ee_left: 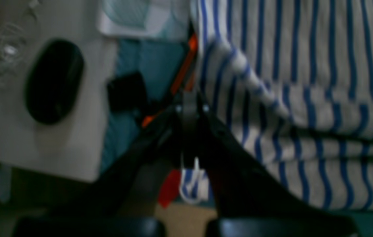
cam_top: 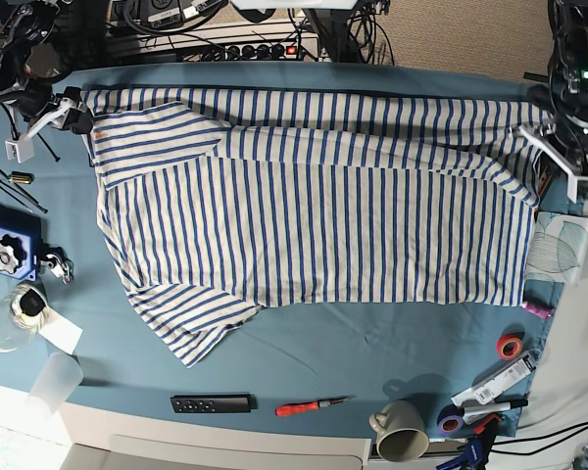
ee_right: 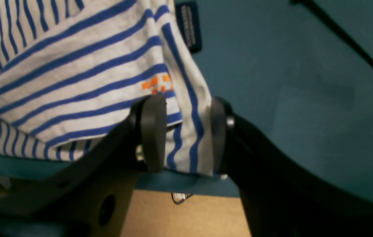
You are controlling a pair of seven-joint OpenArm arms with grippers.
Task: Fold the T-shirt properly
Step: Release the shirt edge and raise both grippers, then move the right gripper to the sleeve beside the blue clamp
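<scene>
Orange print on the white, blue-striped T-shirt [cam_top: 314,206] is too blurred to read; spread across the blue worktop [cam_top: 372,352], it has one far corner pinched in the left fingers [ee_left: 191,108], the other between the still open right fingers [ee_right: 153,131].

A: Is any writing readable here?

B: None. In the right wrist view the T-shirt [ee_right: 74,75] carries small orange marks [ee_right: 157,85], at about 11 o'clock from the right tool [ee_right: 186,135], too blurred to tell letters.

A: Anything else?

B: A dark blue tag [ee_right: 189,26] at 12 o'clock of that view, lying on the worktop [ee_right: 288,98], bears pale lines of print, too small to read.
</scene>
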